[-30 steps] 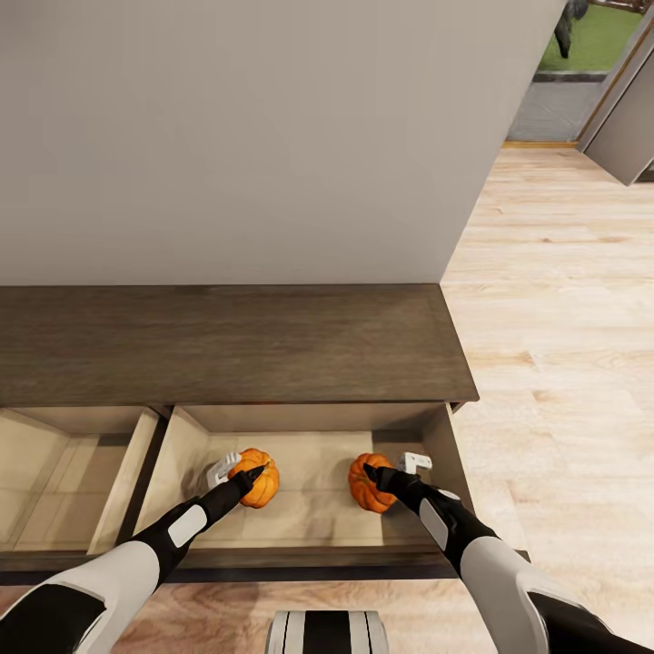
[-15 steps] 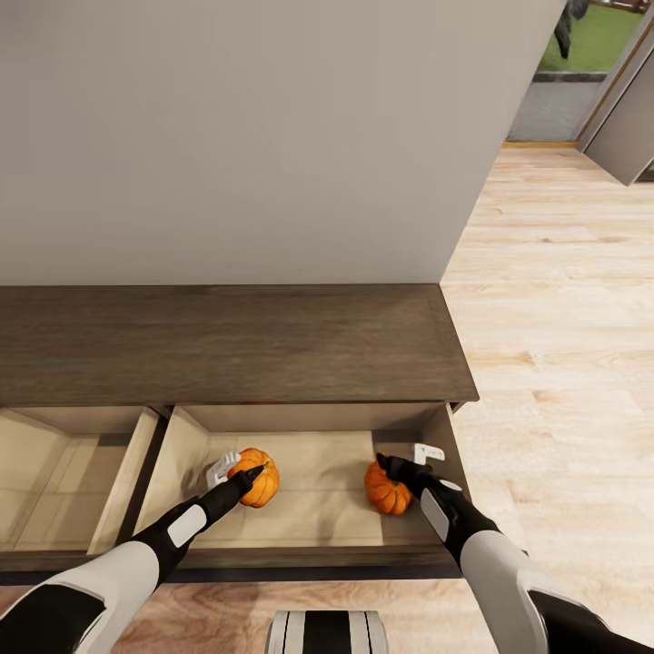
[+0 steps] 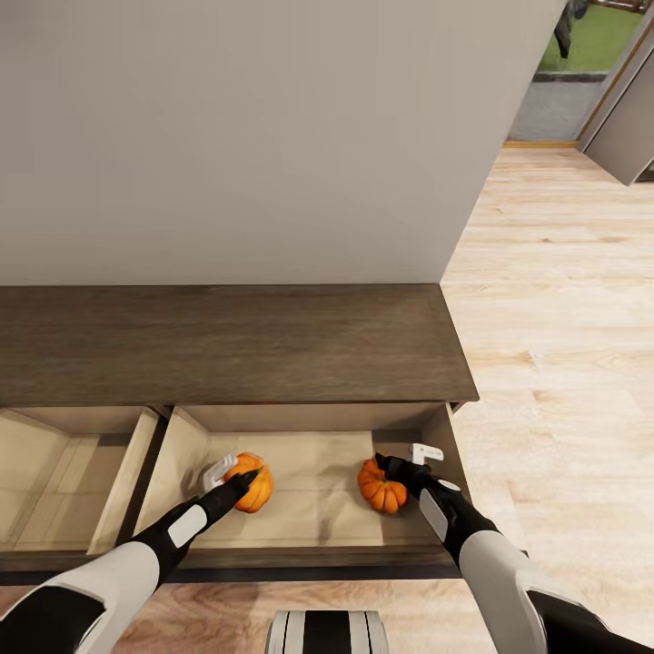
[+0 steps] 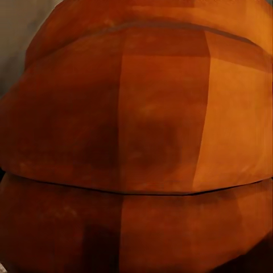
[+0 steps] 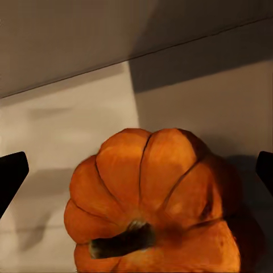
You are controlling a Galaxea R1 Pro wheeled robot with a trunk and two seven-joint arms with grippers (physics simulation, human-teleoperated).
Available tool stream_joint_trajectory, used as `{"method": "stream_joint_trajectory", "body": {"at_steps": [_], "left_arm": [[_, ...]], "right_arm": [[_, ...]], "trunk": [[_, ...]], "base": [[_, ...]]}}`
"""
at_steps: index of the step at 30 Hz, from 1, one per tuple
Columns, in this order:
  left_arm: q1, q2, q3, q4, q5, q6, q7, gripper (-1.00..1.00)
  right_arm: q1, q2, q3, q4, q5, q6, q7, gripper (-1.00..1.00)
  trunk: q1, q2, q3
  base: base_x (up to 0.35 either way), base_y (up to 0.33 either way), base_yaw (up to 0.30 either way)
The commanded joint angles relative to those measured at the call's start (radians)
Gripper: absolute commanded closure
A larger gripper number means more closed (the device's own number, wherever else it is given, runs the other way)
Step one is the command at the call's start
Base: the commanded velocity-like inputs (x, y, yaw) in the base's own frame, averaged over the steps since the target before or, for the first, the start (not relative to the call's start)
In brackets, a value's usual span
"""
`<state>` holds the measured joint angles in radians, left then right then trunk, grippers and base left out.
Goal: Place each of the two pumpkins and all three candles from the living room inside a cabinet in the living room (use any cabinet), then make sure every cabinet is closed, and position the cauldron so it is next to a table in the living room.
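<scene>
The dark wood cabinet (image 3: 227,345) has two drawers pulled out below me. In the right-hand drawer (image 3: 309,536) lie both orange pumpkins. My left gripper (image 3: 234,474) grips the left pumpkin (image 3: 255,490), low over the drawer floor; its ribbed skin (image 4: 136,136) sits right against the left wrist camera. The right pumpkin (image 3: 381,493) rests on the drawer floor with its stem (image 5: 122,242) sideways. My right gripper (image 3: 407,460) hovers open just above it, black fingertips (image 5: 11,173) spread wide to either side. Candles, cauldron and table are out of view.
The left-hand drawer (image 3: 64,472) also stands open, with a pale wood interior. A grey wall (image 3: 272,136) rises behind the cabinet. Light wood floor (image 3: 554,318) stretches to the right towards an open doorway (image 3: 590,54).
My right gripper let go of its pumpkin, which dropped to the drawer floor and shifted slightly right. The left pumpkin has come down a little with the left gripper.
</scene>
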<state>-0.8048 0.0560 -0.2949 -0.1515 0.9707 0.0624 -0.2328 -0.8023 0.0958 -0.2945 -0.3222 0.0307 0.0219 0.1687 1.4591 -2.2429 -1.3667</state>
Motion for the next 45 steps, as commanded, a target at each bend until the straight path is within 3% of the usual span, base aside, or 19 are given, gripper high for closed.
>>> {"method": "stream_joint_trajectory", "body": {"at_steps": [1,13,14,39,45], "left_arm": [[0.007,0.000,0.000,0.014,0.001,0.000,0.007,1.00],[0.007,0.001,-0.001,0.016,0.000,-0.001,0.021,1.00],[0.007,0.001,-0.001,0.016,0.000,-0.001,0.021,-1.00],[0.008,0.005,0.000,0.015,0.004,-0.010,0.021,-1.00],[0.007,0.041,0.003,0.001,0.008,-0.012,0.017,-1.00]], "right_arm": [[0.000,0.000,0.000,0.000,0.000,0.000,0.000,-1.00],[0.000,-0.001,0.020,0.003,-0.002,0.000,0.000,-1.00],[0.000,-0.001,0.020,0.003,-0.002,0.000,0.000,-1.00],[0.000,-0.001,0.020,0.006,-0.003,0.001,0.000,-1.00],[0.000,-0.001,0.020,0.007,-0.003,0.001,0.000,-1.00]], "trunk": [[0.000,0.000,0.000],[0.000,0.000,0.000],[0.000,0.000,0.000],[0.000,0.000,0.000],[0.000,0.000,0.000]], "base": [[0.000,0.000,0.000],[0.000,0.000,0.000],[0.000,0.000,0.000],[0.000,0.000,0.000],[0.000,0.000,0.000]]}}
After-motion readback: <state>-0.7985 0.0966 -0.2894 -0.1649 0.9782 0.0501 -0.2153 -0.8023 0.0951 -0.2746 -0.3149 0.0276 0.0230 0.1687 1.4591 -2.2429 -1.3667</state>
